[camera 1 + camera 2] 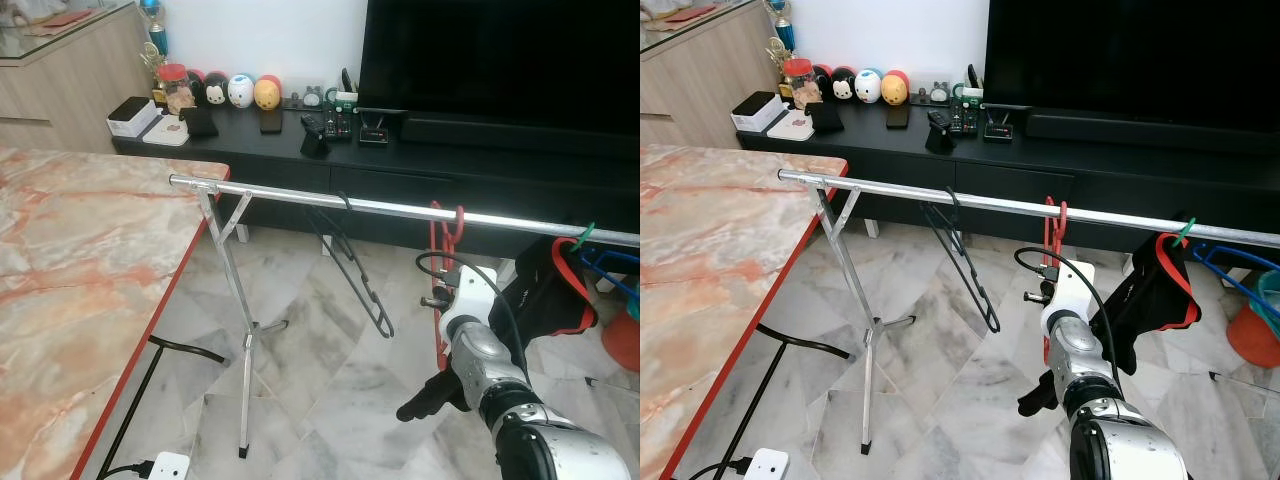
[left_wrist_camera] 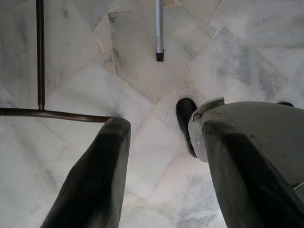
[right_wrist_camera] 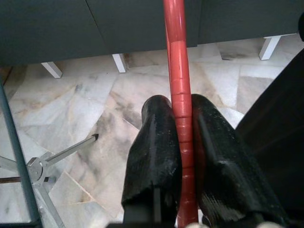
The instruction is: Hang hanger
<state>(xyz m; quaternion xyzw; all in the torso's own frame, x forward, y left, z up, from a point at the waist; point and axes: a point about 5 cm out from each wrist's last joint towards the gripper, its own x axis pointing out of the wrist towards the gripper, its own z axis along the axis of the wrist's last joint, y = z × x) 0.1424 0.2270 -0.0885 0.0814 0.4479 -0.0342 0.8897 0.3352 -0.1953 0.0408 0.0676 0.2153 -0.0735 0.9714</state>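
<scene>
The red hanger [image 1: 1050, 245] hangs by its hook on the silver rail [image 1: 990, 203], toward the rail's right half, and its lower part runs down in front of my right arm. My right gripper [image 3: 183, 156] has its two black fingers [image 3: 154, 152] closed against the hanger's red bar, one on each side of it. A black hanger [image 1: 350, 265] hangs on the same rail to the left of the red one, apart from it, and a black garment with red trim [image 1: 545, 295] hangs to the right, beside a green hook [image 1: 583, 235] and a blue hanger [image 1: 610, 265]. The rail stands on a thin silver tripod leg [image 1: 235, 320] over a marble floor [image 1: 330, 400]. To my left is a marble table with a red edge [image 1: 90, 300]. Behind the rail runs a long black TV cabinet [image 1: 940, 150] carrying small round figurines [image 1: 868, 87] and a remote, with a large dark screen [image 1: 1140, 50] above. My left gripper [image 2: 161, 161] hangs over the floor tiles with its fingers spread apart, holding nothing.
</scene>
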